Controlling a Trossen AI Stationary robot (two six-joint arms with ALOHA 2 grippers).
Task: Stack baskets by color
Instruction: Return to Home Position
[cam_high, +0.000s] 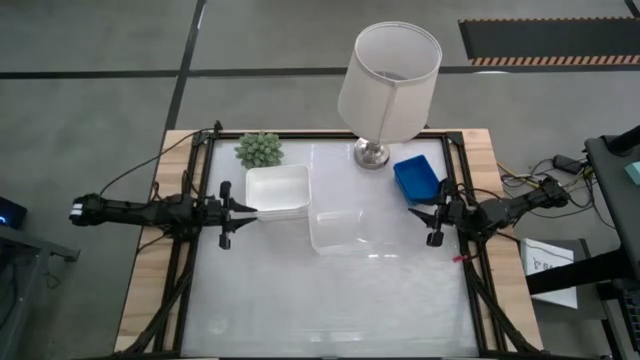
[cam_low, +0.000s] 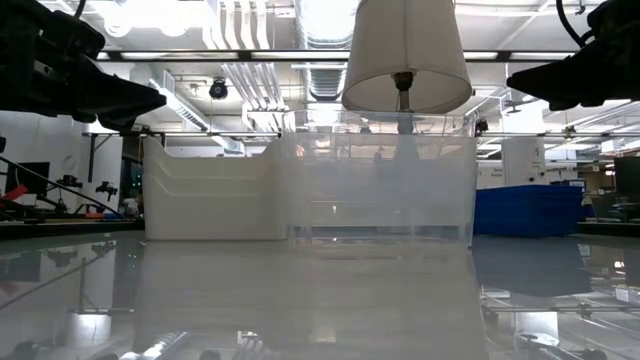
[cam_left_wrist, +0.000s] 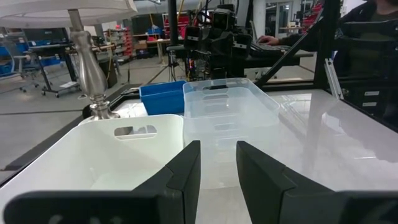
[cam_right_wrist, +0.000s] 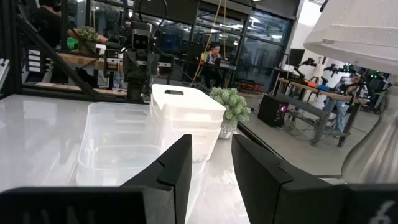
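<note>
The sorting is looking finished, with each colour apparently sitting in one pile. The white baskets (cam_high: 277, 190) are nesting at ten o'clock from the centre of the tabletop (cam_high: 330, 310). The clear baskets (cam_high: 345, 232) are resting just beside them near the middle, and the blue baskets (cam_high: 417, 178) are lying at two o'clock. Only parking the arms seems left. The left pincer (cam_left_wrist: 217, 152) is hovering at nine o'clock and the right pincer (cam_right_wrist: 211, 146) at three, both slightly parted and carrying nothing. The lamp (cam_high: 388, 85) at twelve and the plant (cam_high: 259, 149) at eleven are crowding the piles, not the arms.
</note>
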